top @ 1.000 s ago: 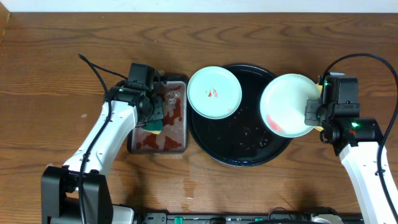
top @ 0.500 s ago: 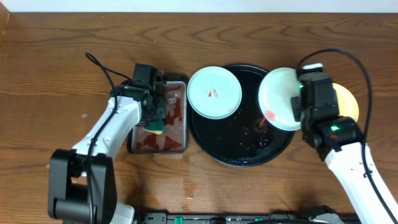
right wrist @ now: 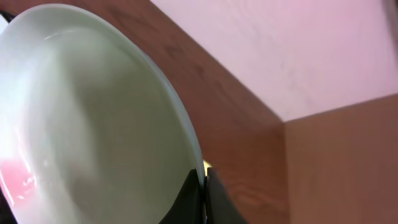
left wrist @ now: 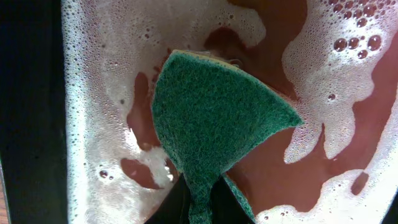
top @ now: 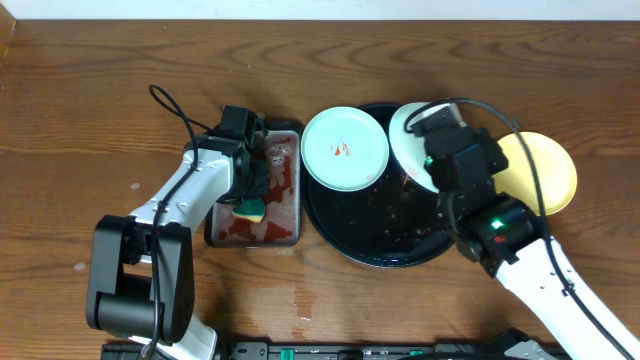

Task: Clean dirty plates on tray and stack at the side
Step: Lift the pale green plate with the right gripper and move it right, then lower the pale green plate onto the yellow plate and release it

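Currently the left pincer (top: pixel 247 190) is clamped on a green scouring sponge with a yellow backing (top: pixel 251 209). The left wrist view shows the sponge (left wrist: pixel 217 118) pinched at its lower corner, fanned out above foamy, reddish water. That water sits in the small rectangular metal pan (top: pixel 285 228), just left of the large round glossy black tray (top: pixel 375 235).

The right pincer (right wrist: pixel 202 186) is closed on the rim of a pale mint-blue round plastic plate (top: pixel 408 128). That plate is lifted and tilted steeply over the upper right part of the tray, partly hidden by the arm from overhead. The right wrist view shows a red smear on its face near the lower left edge (right wrist: pixel 18 186).

A second pale mint-blue plate with small red sauce marks (top: pixel 345 148) lies flat at the tray's upper left, its edge over the rim, close to the pan. The pale yellow round plate (top: pixel 548 172) lies flat on the brown wood-grain table (top: pixel 100 80), just right of the tray. The tray's bare surface shows wet specks and droplets.
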`<action>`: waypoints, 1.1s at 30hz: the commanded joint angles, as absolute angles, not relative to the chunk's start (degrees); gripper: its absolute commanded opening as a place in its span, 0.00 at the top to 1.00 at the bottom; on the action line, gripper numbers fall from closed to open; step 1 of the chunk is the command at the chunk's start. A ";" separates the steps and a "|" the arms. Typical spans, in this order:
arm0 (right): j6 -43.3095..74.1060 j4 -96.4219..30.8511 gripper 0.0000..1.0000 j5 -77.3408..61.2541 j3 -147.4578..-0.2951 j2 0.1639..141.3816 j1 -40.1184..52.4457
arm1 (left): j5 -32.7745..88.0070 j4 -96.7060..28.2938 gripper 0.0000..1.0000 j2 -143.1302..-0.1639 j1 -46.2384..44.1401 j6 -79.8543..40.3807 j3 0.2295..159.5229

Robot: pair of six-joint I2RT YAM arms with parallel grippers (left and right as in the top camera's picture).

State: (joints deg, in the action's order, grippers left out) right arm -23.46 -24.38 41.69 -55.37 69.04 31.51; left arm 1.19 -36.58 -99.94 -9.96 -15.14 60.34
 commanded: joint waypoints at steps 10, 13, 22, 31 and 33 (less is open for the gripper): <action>-32.03 -21.65 0.99 49.71 -56.58 68.58 34.98 | 0.38 -36.51 0.93 -100.73 -9.67 -14.61 59.79; -32.05 -21.56 0.99 49.71 -56.58 68.58 34.98 | 0.38 -36.51 0.91 -100.73 -9.65 -14.61 59.79; -32.03 -21.43 0.99 49.69 -56.58 68.58 34.98 | 0.38 -36.51 0.40 -100.73 -9.67 -14.61 59.79; -32.03 -21.41 0.99 49.69 -56.58 68.58 34.98 | 0.40 -37.36 0.39 -100.75 -9.67 -14.66 59.05; -32.03 -21.43 0.99 49.69 -56.58 68.58 34.98 | 0.47 -36.82 0.39 -100.84 -9.67 -15.09 58.19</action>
